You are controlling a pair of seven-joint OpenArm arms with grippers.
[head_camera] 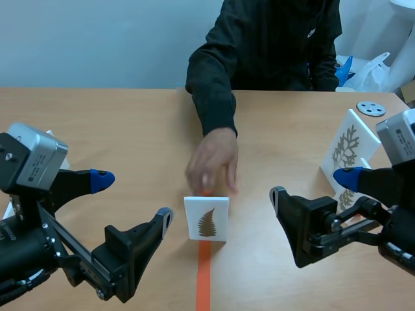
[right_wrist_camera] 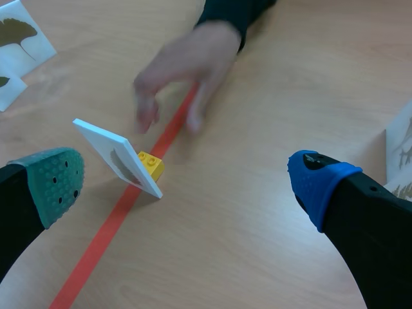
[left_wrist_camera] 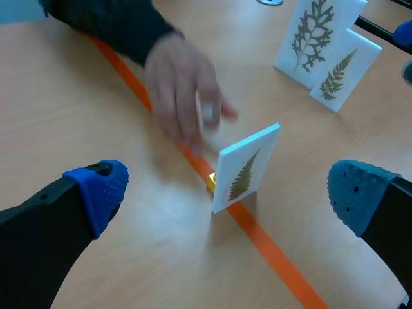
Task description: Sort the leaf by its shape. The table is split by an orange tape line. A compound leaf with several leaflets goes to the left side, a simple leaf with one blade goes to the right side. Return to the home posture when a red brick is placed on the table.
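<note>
A white card (head_camera: 207,218) printed with a fern-like leaf of several leaflets stands upright on the orange tape line (head_camera: 203,278), propped by a small yellow brick (right_wrist_camera: 150,165) behind it. A person's hand (head_camera: 213,165) hovers just behind the card, apart from it. My left gripper (head_camera: 133,199) is open, low at the left, with the card (left_wrist_camera: 248,168) ahead of its fingers. My right gripper (head_camera: 313,186) is open at the right, and the card (right_wrist_camera: 116,154) stands ahead of its grey-green pad. Neither gripper holds anything.
Two leaf cards (head_camera: 350,146) stand at the right, one large and one small (head_camera: 347,197), close to my right arm. A ginkgo card (right_wrist_camera: 19,35) lies on the left side. A grey disc (head_camera: 371,108) and a plastic bag (head_camera: 366,71) are at the far right.
</note>
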